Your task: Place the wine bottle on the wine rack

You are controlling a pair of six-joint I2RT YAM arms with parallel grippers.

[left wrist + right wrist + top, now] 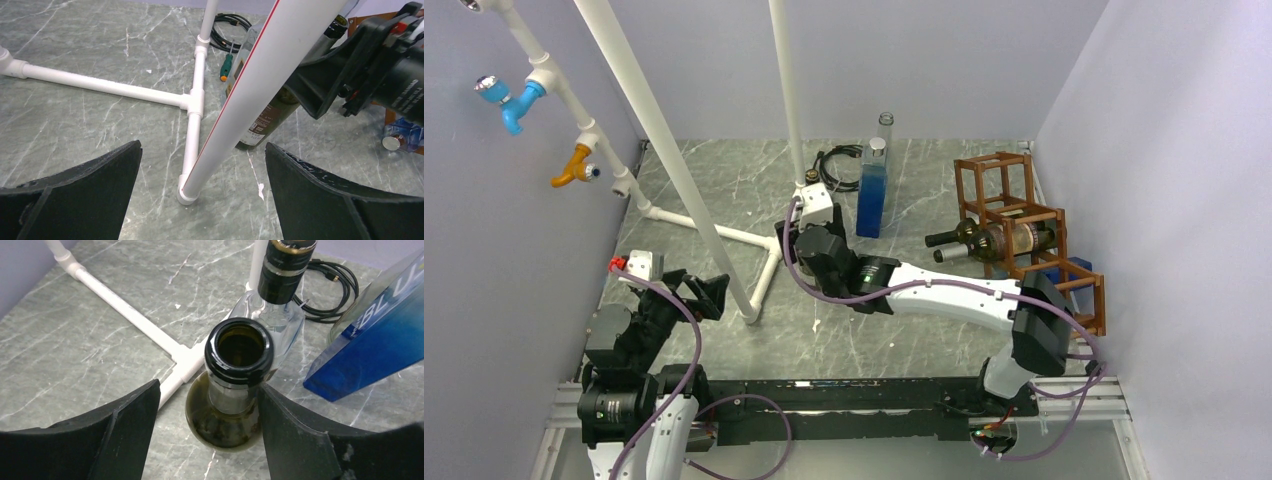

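Note:
The wine bottle is dark olive glass and uncorked. It stands upright on the marble floor beside the white pipe frame. My right gripper straddles its neck from the side, still open. The right finger rests against the neck, and the left finger stands clear of it. In the left wrist view the same bottle shows behind a slanted pipe. The reddish-brown wine rack stands at the right wall with three bottles lying in it. My left gripper is wide open and holds nothing.
A clear bottle with a dark cap stands just behind the wine bottle. A tall blue bottle is to its right. A black cable and a green screwdriver lie nearby. White pipes cross the left half.

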